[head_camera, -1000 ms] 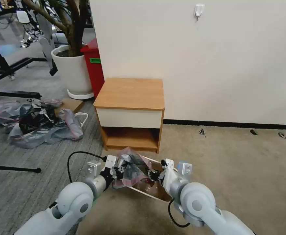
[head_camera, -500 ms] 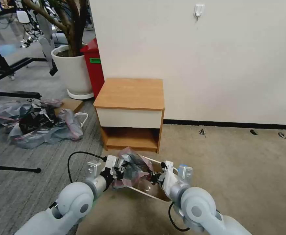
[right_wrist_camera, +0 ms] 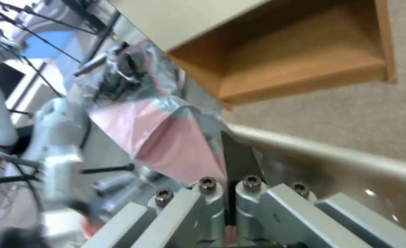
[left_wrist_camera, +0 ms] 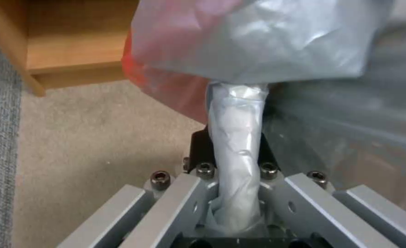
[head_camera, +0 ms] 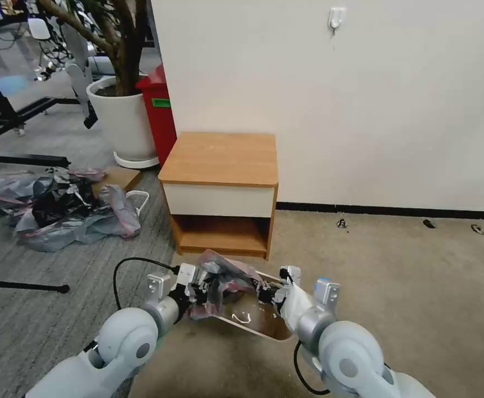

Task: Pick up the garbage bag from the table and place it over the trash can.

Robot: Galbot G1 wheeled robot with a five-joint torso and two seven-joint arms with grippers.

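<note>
Beige carpet in front of the surface (head_camera: 220, 157) is where the trash can (head_camera: 264, 326) stands. Over its rim the garbage bag (head_camera: 225, 279) is held, pinched by the left tool (head_camera: 198, 290) and the right tool (head_camera: 267, 293).

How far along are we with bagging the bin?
Done: the garbage bag is off the table and over the trash can. In hand: the left gripper and the right gripper each pinch its mouth, not yet spread over the opening. Left: the rim's near side is bare, so the mouth is not yet fitted over it.
</note>
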